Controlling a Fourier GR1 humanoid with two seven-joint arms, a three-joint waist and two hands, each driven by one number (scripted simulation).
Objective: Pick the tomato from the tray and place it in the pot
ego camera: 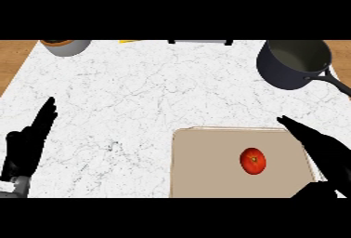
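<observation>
Reaching in from the lower right, the right hand (pixel 328 155) lies with its fingers (pixel 295 126) straight and held together, pointing up and to the left, while the thumb sits apart lower down; it holds nothing. Directly under the fingers is the right edge of a flat beige tray (pixel 205 167), which spreads out to the left of the hand. On that tray, just left of the palm and not touching it, lies the red tomato (pixel 253 161), stem end up. Farther out, beyond the fingertips and well apart from them, a dark grey pot (pixel 281 76) stands upright on the white marbled counter (pixel 137 93), its mouth open and its inside dark grey; its black handle (pixel 336 84) runs down and to the right, toward the side the hand comes from. Far across the counter to the left of the right hand, the left hand (pixel 24 148) rests near the edge with its fingers straight and pointing up, also holding nothing. Beyond that hand, at the counter's far corner, stands a grey bowl (pixel 67 46) with something orange-brown in it. Along the far edge between the bowl and the pot show a small yellow thing (pixel 130 41) and a dark one (pixel 200 42), both too cut off to name.
</observation>
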